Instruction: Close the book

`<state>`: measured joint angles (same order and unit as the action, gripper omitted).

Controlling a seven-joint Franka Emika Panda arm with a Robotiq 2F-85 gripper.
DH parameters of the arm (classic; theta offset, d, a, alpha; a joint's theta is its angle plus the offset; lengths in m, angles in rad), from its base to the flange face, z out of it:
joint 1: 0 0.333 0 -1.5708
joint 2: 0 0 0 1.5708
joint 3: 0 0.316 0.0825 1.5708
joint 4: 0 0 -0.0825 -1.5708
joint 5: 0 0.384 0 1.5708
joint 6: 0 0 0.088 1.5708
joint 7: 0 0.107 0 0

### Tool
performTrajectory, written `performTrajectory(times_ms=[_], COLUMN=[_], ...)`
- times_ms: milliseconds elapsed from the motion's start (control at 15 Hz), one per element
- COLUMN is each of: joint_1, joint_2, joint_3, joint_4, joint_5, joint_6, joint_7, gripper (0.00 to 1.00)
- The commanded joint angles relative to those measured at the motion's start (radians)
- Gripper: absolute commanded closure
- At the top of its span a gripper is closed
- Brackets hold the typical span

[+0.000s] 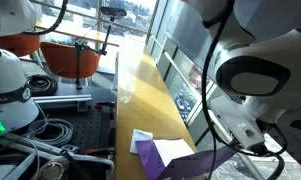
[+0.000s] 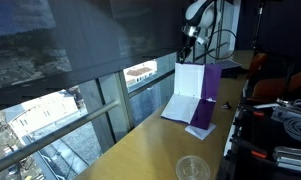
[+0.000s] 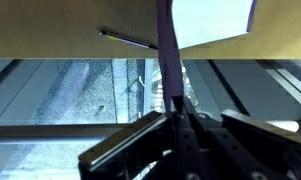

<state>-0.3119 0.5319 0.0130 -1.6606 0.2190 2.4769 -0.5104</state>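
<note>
Here, purple book (image 2: 195, 95) half open, cover upright, pinched in gripper (image 3: 178, 120).

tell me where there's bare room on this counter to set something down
Bare wood runs along the counter between the book and the clear cup. It is crowded at the book end, where the pincer grips the purple cover.

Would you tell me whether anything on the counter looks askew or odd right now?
Only the book: one half stands nearly upright off the counter, pinched at its top edge by the end effector; the other lies flat.
</note>
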Motion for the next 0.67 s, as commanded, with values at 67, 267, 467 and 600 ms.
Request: performTrajectory(times_ms=[67,267,467,600], joint_1=[0.049,0.081,0.115,0.14], joint_2=[-0.044,-0.045,-0.046,-0.045], joint_3=[-0.007,-0.011,-0.013,-0.014], joint_4=[-0.109,-0.152,-0.192,-0.219], joint_5=[-0.052,-0.103,-0.155,-0.192], joint_6=[0.073,0.127,0.173,0.202], joint_7=[0.039,0.054,0.09,0.119], gripper=[1.0,1.0,1.0,1.0])
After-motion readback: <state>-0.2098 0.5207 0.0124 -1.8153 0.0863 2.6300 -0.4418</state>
